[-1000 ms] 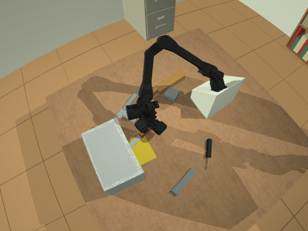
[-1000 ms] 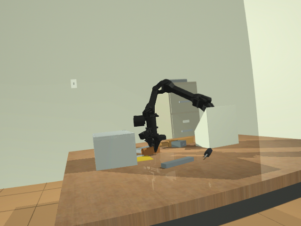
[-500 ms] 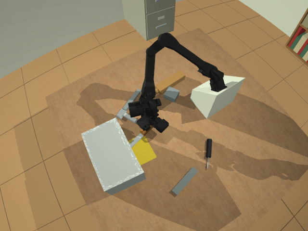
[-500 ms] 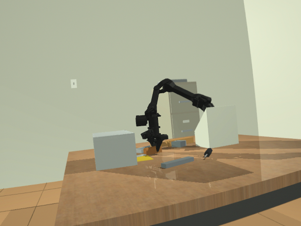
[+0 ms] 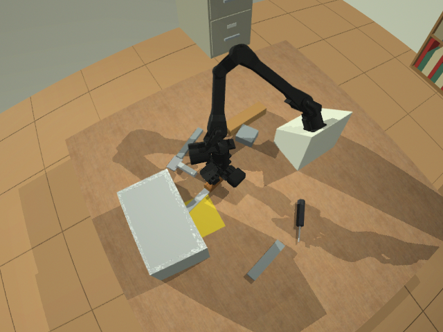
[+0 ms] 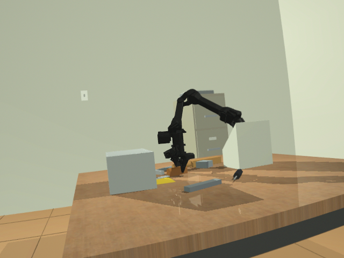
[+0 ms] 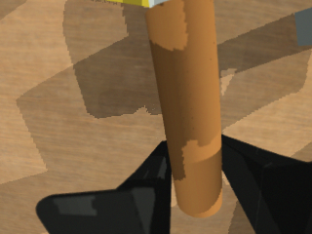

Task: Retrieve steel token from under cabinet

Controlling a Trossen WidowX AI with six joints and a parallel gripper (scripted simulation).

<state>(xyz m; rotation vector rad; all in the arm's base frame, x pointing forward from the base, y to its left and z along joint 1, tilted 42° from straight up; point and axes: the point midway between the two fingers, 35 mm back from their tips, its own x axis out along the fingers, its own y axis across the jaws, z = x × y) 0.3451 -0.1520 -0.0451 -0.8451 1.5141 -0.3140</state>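
Note:
My gripper (image 5: 219,181) (image 6: 181,169) (image 7: 190,142) is shut on the orange-brown handle (image 7: 187,93) of a tool, low over the table in front of the cabinet. The tool's flat pale grey blade (image 5: 199,198) crosses the corner of the yellow marked area (image 5: 210,220) (image 6: 165,181) and reaches the cabinet's front edge in the top view; its far end is hidden there. The cabinet (image 5: 160,221) (image 6: 131,173) is a plain pale grey box in these views. Its vent slots are not in view. The steel token is not visible in any view.
A grey bar (image 5: 265,260) (image 6: 202,185) and a black screwdriver (image 5: 300,213) (image 6: 238,173) lie right of the marked area. A grey T-shaped piece (image 5: 187,142), a grey block (image 5: 246,135) and a wooden bar (image 5: 248,117) lie behind the gripper. A white wedge (image 5: 314,151) stands by the arm's base.

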